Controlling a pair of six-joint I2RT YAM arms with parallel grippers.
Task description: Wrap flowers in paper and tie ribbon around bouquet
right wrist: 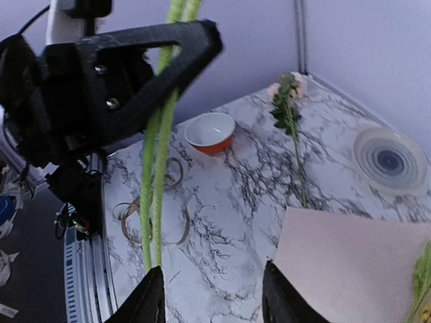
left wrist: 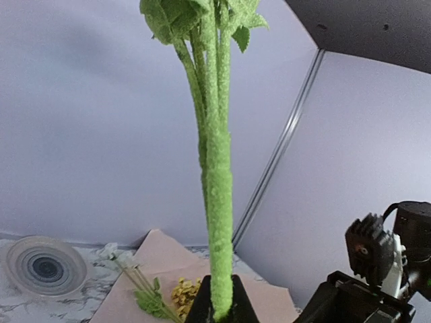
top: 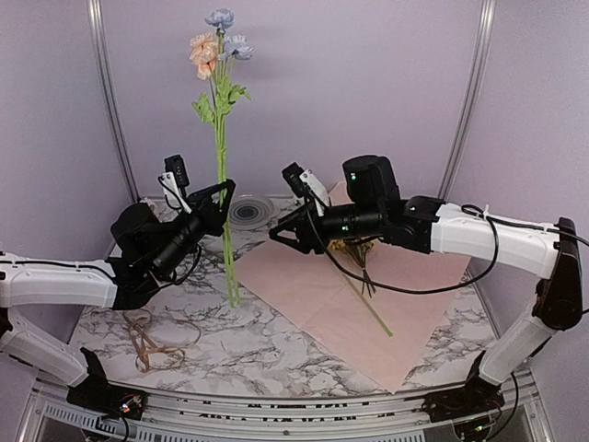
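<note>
"At the tips of the left claw, what is happening?"

"It is pressing tight on the flowers, pinching the green stems low down. They are standing upright with the blooms high overhead, and the stem ends are reaching down towards the bench, just beside the left edge of the paper."

"And the right claw?"

"It is hanging spread and holding nothing, pointing left at the stems close to the height of that grip. Through its own camera the stems are rising just past one fingertip, not between the two."

"So how is the bunch lying against the sheet?"

"Its long axis is running straight up, while the paper is lying flat to the right under the right arm, carrying a yellow sprig. I am judging that the stems need tipping rightward onto it. The left arm is holding them, and the right is nearer the paper."

"Arm poses?"

"The left forearm is sloping up from low over the bench, and the right is stretching level across from the right side. The ribbon is lying curled by the left arm, untouched."
</note>
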